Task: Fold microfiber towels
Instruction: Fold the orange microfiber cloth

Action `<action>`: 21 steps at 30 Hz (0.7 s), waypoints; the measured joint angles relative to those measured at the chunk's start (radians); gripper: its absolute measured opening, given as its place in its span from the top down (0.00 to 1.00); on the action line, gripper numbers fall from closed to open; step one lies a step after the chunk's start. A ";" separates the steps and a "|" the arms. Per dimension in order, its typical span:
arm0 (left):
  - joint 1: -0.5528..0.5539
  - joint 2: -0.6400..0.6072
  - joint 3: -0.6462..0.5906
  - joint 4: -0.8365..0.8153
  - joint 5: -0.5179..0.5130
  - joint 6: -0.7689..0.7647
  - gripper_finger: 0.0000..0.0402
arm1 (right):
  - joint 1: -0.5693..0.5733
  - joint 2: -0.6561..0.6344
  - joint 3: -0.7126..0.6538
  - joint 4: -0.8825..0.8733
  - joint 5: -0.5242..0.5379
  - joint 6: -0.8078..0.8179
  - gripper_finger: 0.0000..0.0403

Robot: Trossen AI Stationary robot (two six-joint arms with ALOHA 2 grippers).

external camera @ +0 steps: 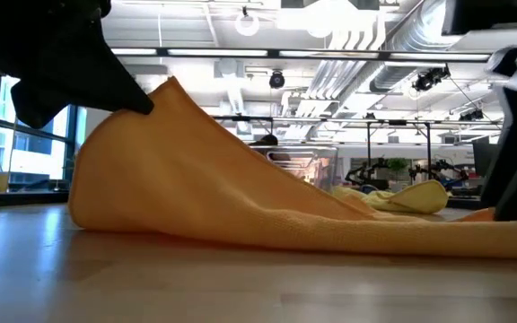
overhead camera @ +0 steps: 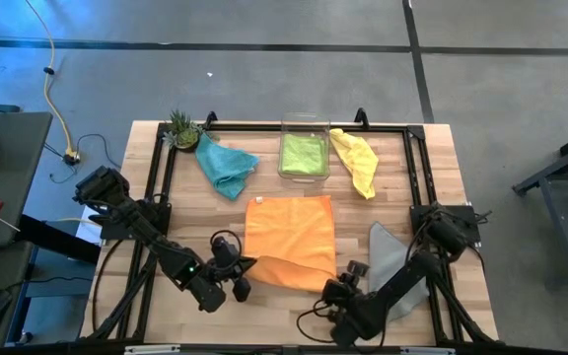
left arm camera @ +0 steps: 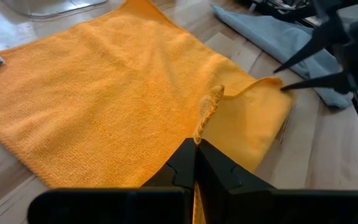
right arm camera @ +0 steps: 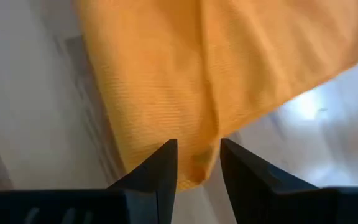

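Note:
An orange towel point(overhead camera: 289, 242) lies spread at the table's middle. My left gripper point(overhead camera: 247, 264) is shut on its near left corner and my right gripper point(overhead camera: 351, 270) is part open around its near right corner. The low view shows the left corner raised in a peak point(external camera: 169, 90); the rest of the towel rests on the table. A teal towel point(overhead camera: 227, 166) and a yellow towel point(overhead camera: 355, 160) lie crumpled at the far side. A lime green towel point(overhead camera: 304, 153) sits in a clear bin. A grey towel point(overhead camera: 394, 258) lies partly under the right arm. My left gripper pinches the orange towel's near left corner point(left arm camera: 205, 115) between its two shut fingers, the cloth bunched there. The fingers slant down from the table's near left. The corner is lifted clear and the cloth slopes down from it to the table point(external camera: 240, 206). My right gripper has the orange towel's near right corner point(right arm camera: 194, 155) between its two fingers point(right arm camera: 160, 168). The fingers slant steeply down from the near side. In the left wrist view this corner point(left arm camera: 267, 84) curls up a little off the table.
The clear bin point(overhead camera: 304, 126) stands at the far middle, and a small pineapple-like plant point(overhead camera: 181, 128) at the far left corner. A black frame point(overhead camera: 264, 126) runs along the table's edges. Bare wood shows to the towel's left.

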 joint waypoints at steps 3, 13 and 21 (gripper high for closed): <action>-0.009 0.000 0.000 0.001 -0.008 -0.007 1.00 | -0.011 0.000 -0.022 0.025 -0.023 -0.020 0.72; -0.038 0.000 0.000 -0.001 -0.022 -0.045 1.00 | -0.031 0.000 -0.043 -0.007 -0.004 0.015 0.81; -0.048 0.000 0.000 -0.002 -0.021 -0.049 1.00 | -0.025 0.000 -0.041 -0.030 -0.001 0.015 0.98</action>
